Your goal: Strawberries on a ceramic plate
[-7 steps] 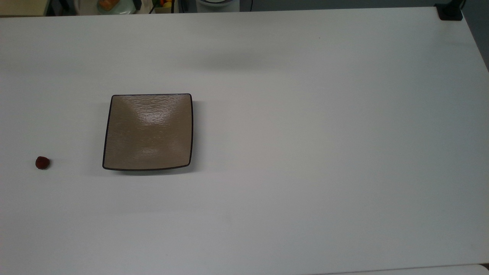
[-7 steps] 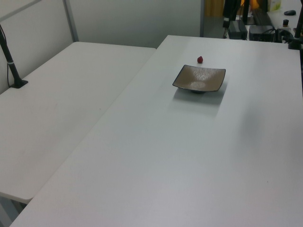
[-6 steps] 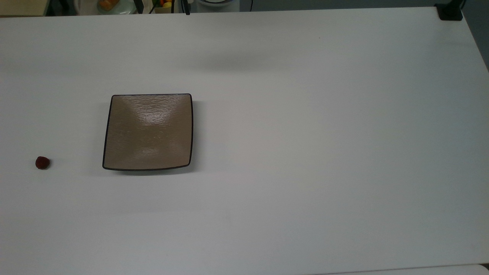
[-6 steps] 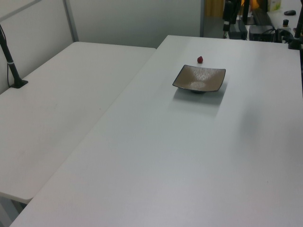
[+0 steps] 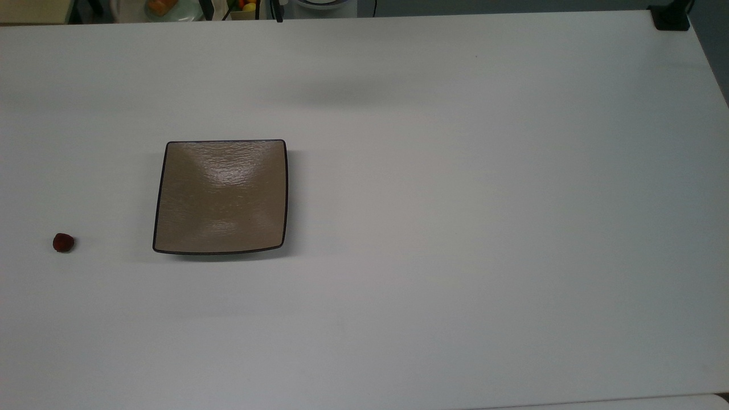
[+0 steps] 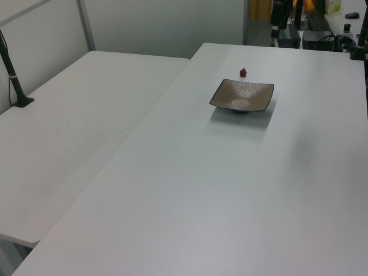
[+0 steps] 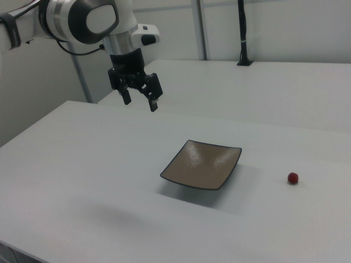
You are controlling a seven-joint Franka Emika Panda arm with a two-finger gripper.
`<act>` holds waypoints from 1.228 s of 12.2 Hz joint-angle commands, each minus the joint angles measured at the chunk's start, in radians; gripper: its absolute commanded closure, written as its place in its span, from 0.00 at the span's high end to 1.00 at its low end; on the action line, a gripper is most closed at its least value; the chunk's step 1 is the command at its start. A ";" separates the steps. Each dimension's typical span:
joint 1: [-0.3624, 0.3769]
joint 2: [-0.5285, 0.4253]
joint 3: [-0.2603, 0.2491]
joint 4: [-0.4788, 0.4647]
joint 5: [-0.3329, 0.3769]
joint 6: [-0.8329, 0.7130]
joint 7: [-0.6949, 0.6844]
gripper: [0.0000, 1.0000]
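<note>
A glossy white arm (image 7: pixel 82 19) with grey joint caps, a thin black cable and black jaws.

A broad matte white table (image 6: pixel 230 190) adjoins a second white table (image 6: pixel 75 126) — pale grey walls (image 6: pixel 167 26) stand behind, with a black clamped pole (image 6: pixel 12 72) at one edge.

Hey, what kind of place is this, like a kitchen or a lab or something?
Most likely a robotics lab or test room, not a kitchen. A robot arm's gripper hangs open above a bare white table that holds a ceramic plate and a strawberry, with plain partition walls behind.
</note>
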 commanded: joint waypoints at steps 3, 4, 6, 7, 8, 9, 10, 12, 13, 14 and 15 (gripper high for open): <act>0.004 0.001 -0.013 -0.023 0.017 0.010 -0.001 1.00; -0.012 0.004 -0.015 -0.023 0.017 0.010 -0.003 1.00; -0.046 0.008 -0.015 -0.021 0.017 0.011 -0.004 1.00; -0.060 0.013 -0.015 -0.021 0.017 0.016 -0.004 1.00; -0.071 0.013 -0.015 -0.023 0.017 0.037 -0.004 1.00; -0.081 0.022 -0.015 -0.031 0.017 0.078 -0.003 1.00; -0.092 0.033 -0.015 -0.031 0.015 0.108 -0.003 1.00; -0.118 0.054 -0.016 -0.034 0.015 0.187 -0.003 1.00; -0.129 0.070 -0.018 -0.037 0.015 0.230 -0.003 1.00; -0.141 0.091 -0.018 -0.037 0.013 0.284 -0.003 1.00; -0.158 0.111 -0.018 -0.037 0.013 0.334 -0.003 1.00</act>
